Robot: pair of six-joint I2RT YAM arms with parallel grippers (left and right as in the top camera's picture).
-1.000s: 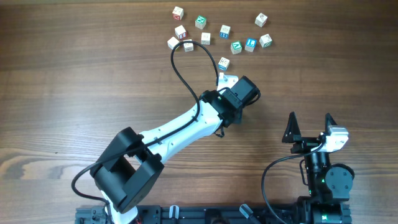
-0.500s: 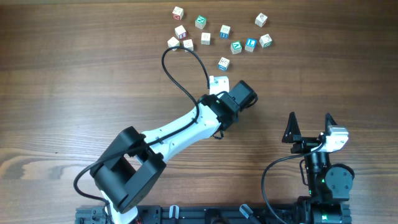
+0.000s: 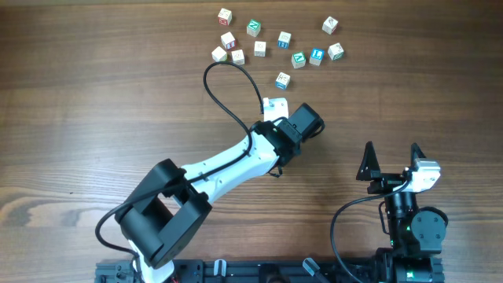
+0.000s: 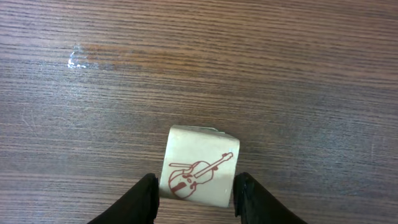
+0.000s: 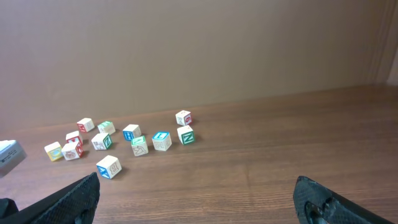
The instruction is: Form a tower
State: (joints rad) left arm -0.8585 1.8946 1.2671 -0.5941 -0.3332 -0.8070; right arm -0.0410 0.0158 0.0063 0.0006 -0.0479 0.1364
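Letter cubes of pale wood [image 3: 284, 38] are lying scattered upper centre. Left gripper [image 4: 198, 180], having shifted slightly leftward, is flanking a pale red-violin wooden cube [image 4: 199, 167], grip unclear. Right gripper [image 3: 392, 149] is standing spread.

The left gripper [image 3: 273, 104] has slid to its own left and drawn back a little, and the violin cube [image 4: 199, 165] between its fingers has moved with it. The blue cube [image 3: 283, 79], which a second ago lay just ahead of the fingertips, now sits ahead and off to the gripper's right, with more bare wood between them. Behind the gripper, the loop of black cable [image 3: 206, 79] has swung to the gripper's left and opened wider
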